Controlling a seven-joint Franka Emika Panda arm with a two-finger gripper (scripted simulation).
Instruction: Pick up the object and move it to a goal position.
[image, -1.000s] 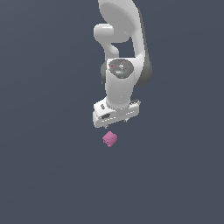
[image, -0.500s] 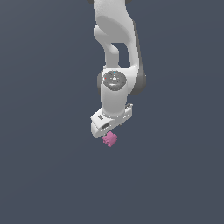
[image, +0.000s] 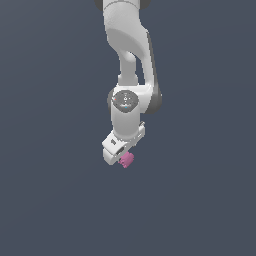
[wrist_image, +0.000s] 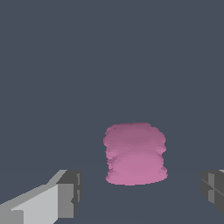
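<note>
The object (image: 127, 160) is a small pink-magenta block with bumpy edges lying on the dark grey floor. In the exterior view the white gripper (image: 121, 159) hangs right over it and covers part of it. The wrist view shows the object (wrist_image: 135, 153) between the two grey fingertips (wrist_image: 68, 192), with a clear gap on each side. The gripper (wrist_image: 142, 192) is open and touches nothing that I can see.
A plain dark grey surface fills both views. The white arm (image: 130, 65) rises from the gripper toward the top of the exterior view.
The arm has swung and come down toward the object. The gripper was above and apart from the block a second ago, and now hangs just above it. The block has not moved.
</note>
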